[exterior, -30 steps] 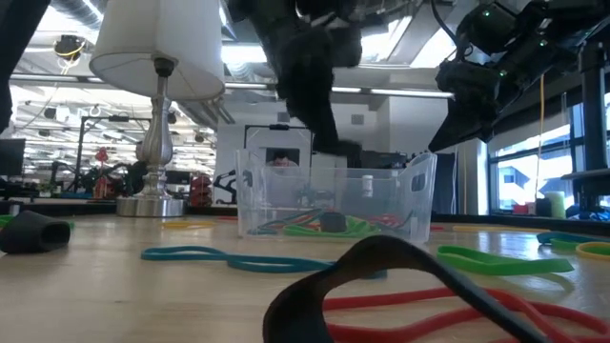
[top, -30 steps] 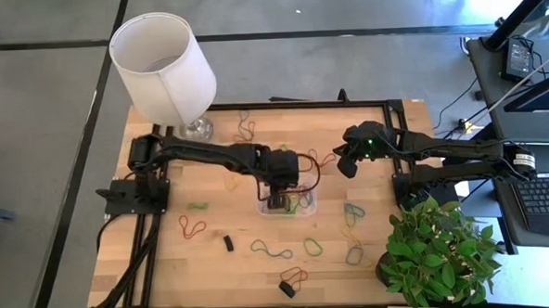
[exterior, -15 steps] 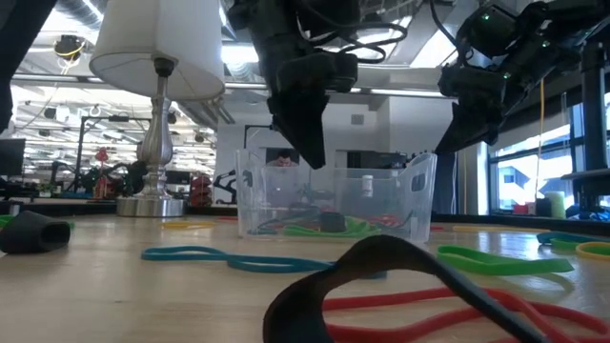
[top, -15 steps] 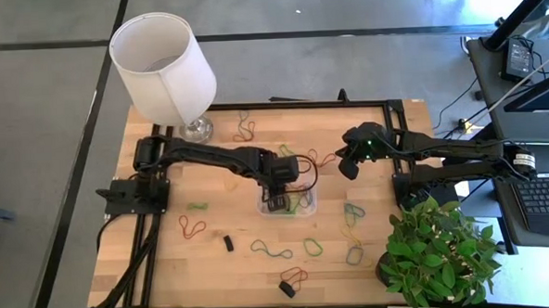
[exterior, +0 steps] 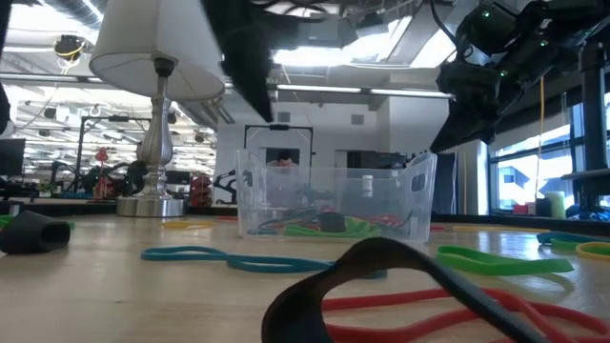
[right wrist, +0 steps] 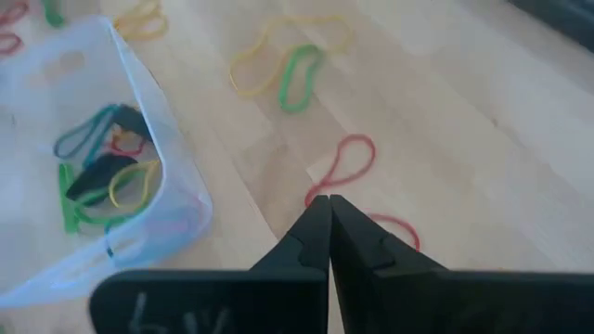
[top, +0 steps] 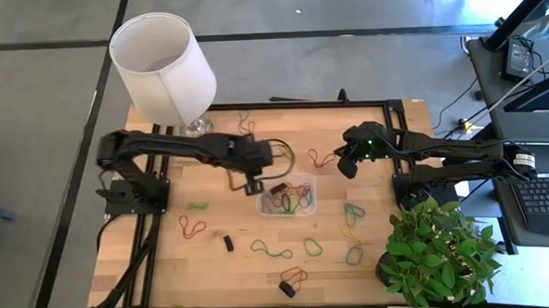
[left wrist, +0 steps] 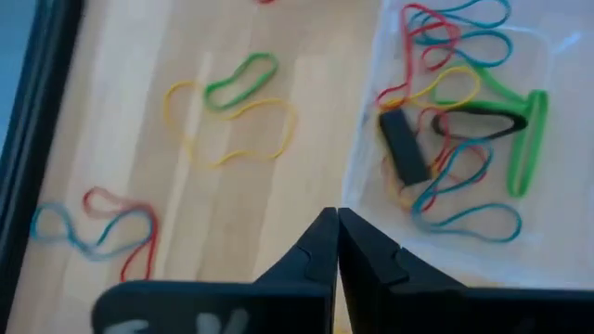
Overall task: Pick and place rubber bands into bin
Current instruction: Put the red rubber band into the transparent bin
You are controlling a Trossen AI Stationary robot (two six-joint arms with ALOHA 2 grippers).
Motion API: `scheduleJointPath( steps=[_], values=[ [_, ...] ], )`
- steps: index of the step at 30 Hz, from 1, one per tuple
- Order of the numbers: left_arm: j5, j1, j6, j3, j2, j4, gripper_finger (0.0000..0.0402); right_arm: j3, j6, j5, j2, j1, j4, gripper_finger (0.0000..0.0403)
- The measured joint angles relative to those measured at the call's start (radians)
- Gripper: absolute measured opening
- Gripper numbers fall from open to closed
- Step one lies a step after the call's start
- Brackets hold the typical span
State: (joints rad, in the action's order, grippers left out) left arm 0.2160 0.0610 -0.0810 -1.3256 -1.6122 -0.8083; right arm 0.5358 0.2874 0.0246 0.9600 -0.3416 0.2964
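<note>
Overhead, the left gripper (top: 254, 180) hangs just left of the clear bin (top: 305, 182), fingers together, empty; the right gripper (top: 346, 165) waits right of it, closed, empty; loose rubber bands (top: 271, 251) lie scattered over the table (top: 219, 268). Low view: bin (exterior: 419, 195) stands mid-table, coloured bands inside. Left wrist: pressed fingertips (left wrist: 325, 237) beside the bin's bands (left wrist: 464, 121). Right wrist: shut tips (right wrist: 320, 218) above a red band (right wrist: 345, 165).
</note>
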Motion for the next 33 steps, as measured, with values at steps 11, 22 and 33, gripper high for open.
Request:
scheduleJointPath(
  steps=[11, 22, 33],
  values=[
    [0.0, 0.02, -0.074, 0.517, 0.478, 0.334, 0.0001, 0.032, 0.076, 0.025, 0.026, 0.0, -0.16, 0.0003],
    [-0.035, 0.116, -0.029, 0.795, 0.87, 0.419, 0.0001, 0.366, 0.076, 0.036, 0.389, 0.0, 0.132, 0.0004],
    [-0.187, 0.223, 0.016, 0.906, 1.08, 0.435, 0.0001, 0.638, 0.119, 0.035, 0.776, -0.008, 0.43, 0.0053]
  ],
)
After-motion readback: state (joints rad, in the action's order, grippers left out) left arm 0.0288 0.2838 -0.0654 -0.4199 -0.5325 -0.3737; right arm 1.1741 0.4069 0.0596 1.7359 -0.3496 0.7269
